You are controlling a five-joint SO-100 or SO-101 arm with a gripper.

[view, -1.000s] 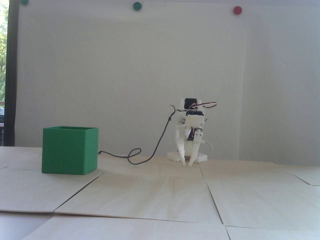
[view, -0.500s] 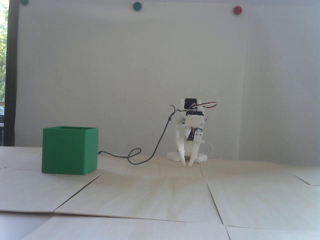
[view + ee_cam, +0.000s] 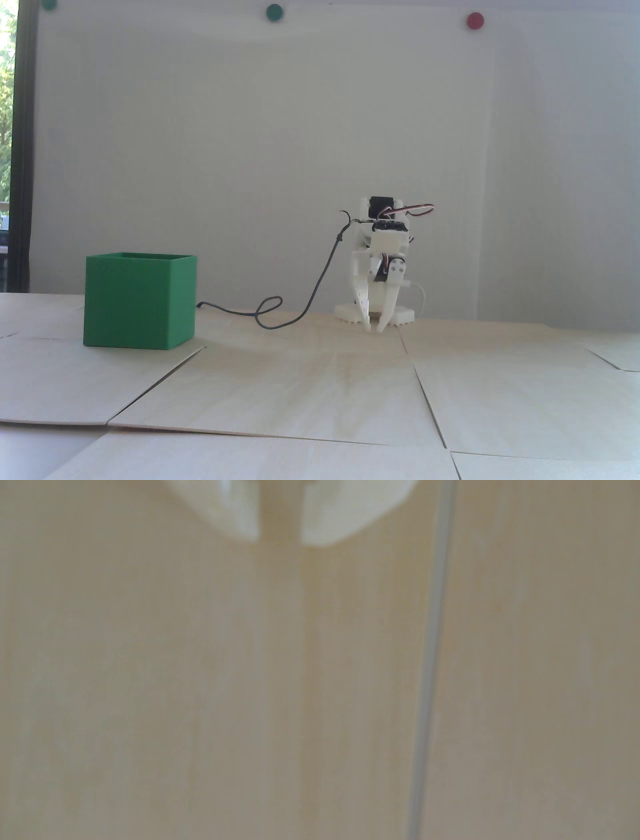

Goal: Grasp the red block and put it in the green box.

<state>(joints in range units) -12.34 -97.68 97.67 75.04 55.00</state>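
Green box (image 3: 139,300) well left of gripper (image 3: 375,330), fingertips narrowly apart, empty.

pale wall (image 3: 250,150), light wood panels (image 3: 300,390), window (image 3: 6,150) at left

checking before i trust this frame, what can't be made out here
- Red block: in neither view; whether it lies inside the green box is hidden by the box's walls in the fixed view.
- Gripper: only blurred fingertips, cut off by the wrist view's top edge.
- Black cable's end: hidden behind the box.
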